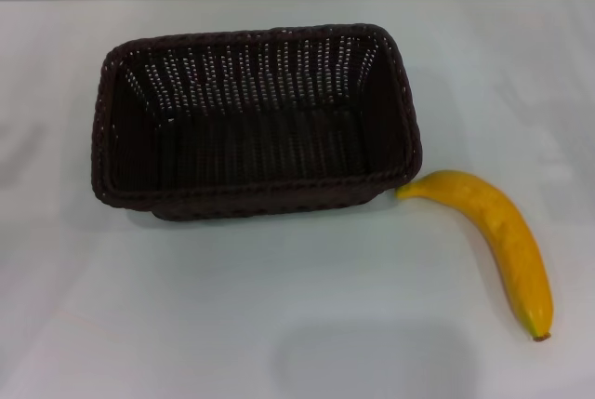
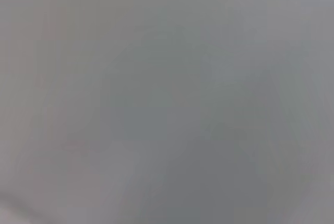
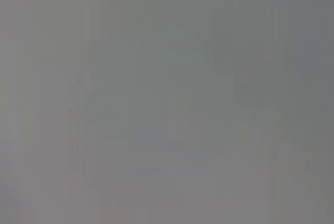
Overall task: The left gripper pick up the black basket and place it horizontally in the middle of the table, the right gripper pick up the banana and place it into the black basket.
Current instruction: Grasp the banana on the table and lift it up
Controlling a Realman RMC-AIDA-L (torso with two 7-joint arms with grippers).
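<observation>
2 things lie on the white table (image 1: 279, 325): the black basket (image 1: 256, 120) sits lengthwise across the middle, and the banana (image 1: 502, 236) lies outside it, its stem end touching the basket's near right corner. Neither the left gripper nor the right gripper appears in any view, so their grip and places relative to them cannot be told.

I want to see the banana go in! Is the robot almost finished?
Not yet. The black basket already sits lengthwise near the middle of the table, so that part looks done. Nothing is being held now; neither claw shows in any view. The banana lies on the table beside the basket's right corner, so putting it in remains.
</observation>
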